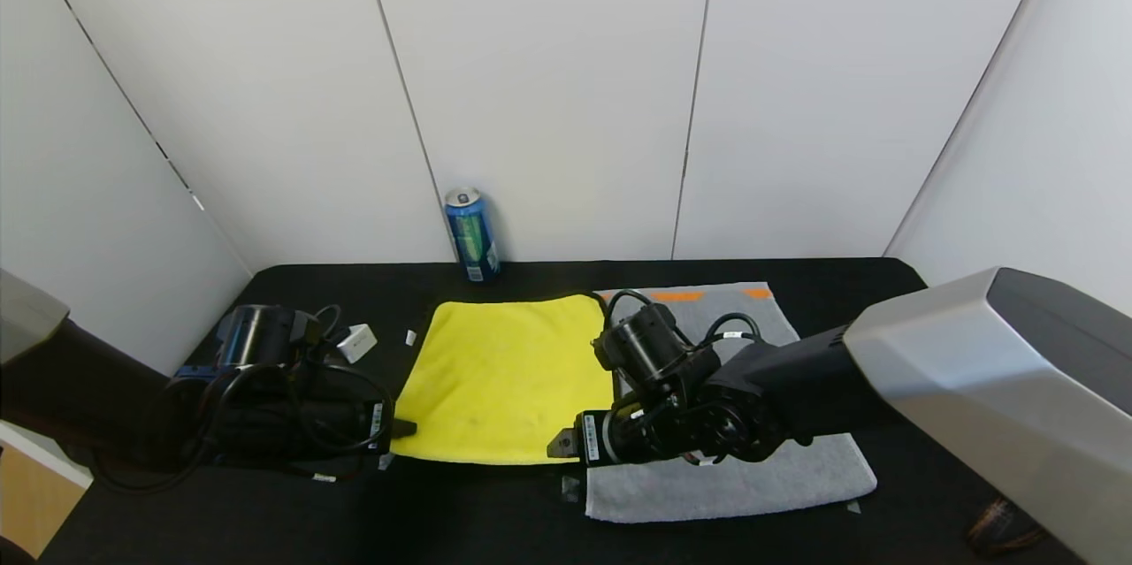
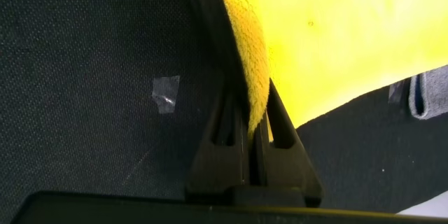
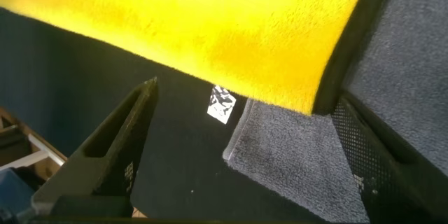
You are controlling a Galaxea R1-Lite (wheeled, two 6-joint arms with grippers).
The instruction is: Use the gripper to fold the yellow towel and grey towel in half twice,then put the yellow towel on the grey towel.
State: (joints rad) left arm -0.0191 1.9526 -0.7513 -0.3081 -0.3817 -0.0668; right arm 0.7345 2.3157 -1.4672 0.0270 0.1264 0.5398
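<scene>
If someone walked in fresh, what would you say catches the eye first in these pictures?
The yellow towel lies flat mid-table, its right edge overlapping the grey towel. The left pincer is shut on the yellow towel's near left corner, while the right pincer stands open at its near right corner. A blue can stands by the back wall.

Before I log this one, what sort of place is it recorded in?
Probably a lab test booth, not a home: plain white wall panels enclose a table covered in black cloth. On it lie the yellow towel, the grey towel and a blue drink can.
</scene>
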